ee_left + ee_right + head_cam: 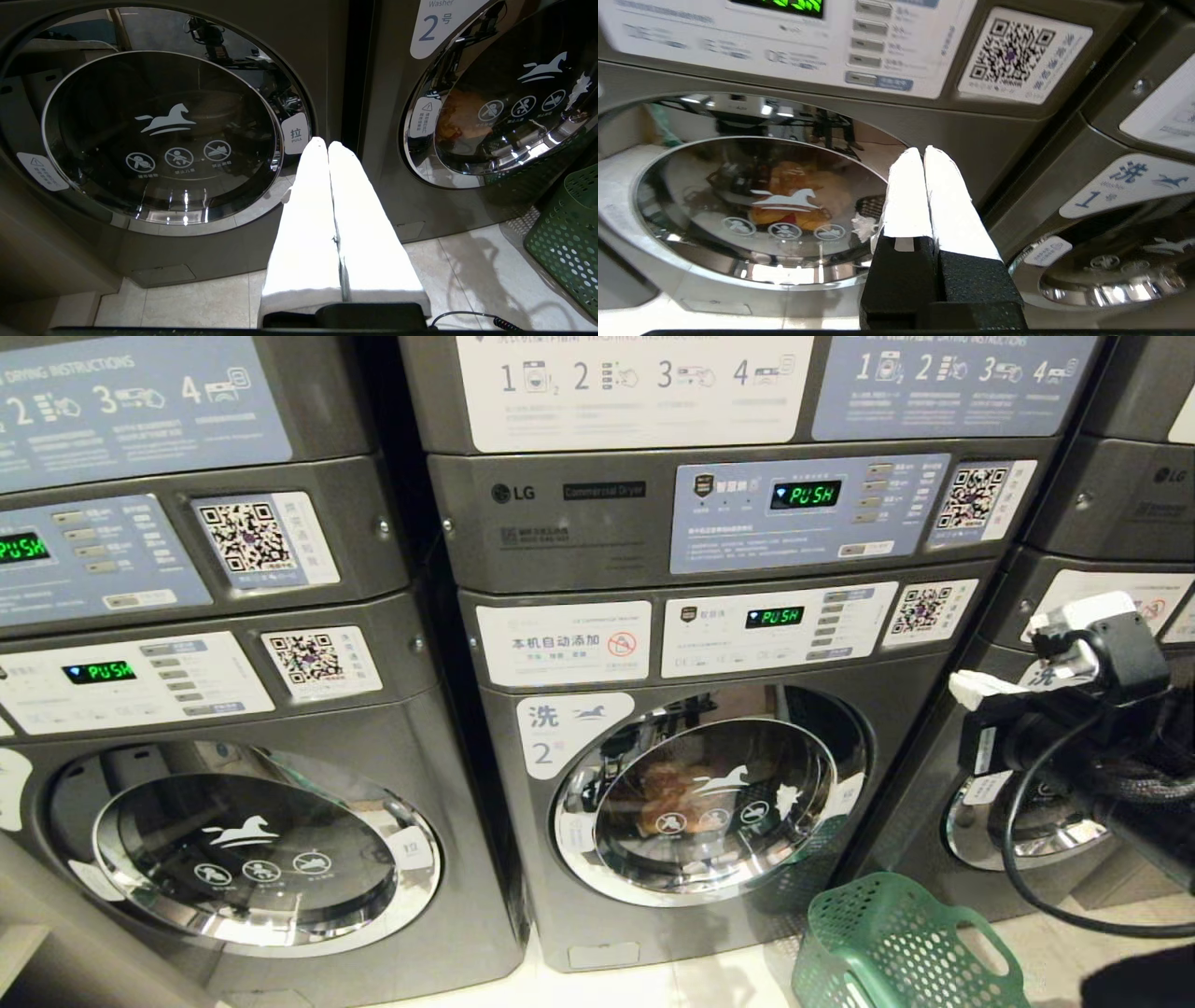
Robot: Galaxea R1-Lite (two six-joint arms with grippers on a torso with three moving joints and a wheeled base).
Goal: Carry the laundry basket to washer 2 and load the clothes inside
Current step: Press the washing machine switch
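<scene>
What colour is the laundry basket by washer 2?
Green, with round perforations. The basket shows best in the head view, standing on the floor.

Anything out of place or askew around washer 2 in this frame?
Nothing clearly: the green laundry basket stands upright on the floor right of washer 2. The washer's door looks shut, with orange clothes visible behind the glass. A small white scrap shows at the door's edge; I cannot identify it.
</scene>
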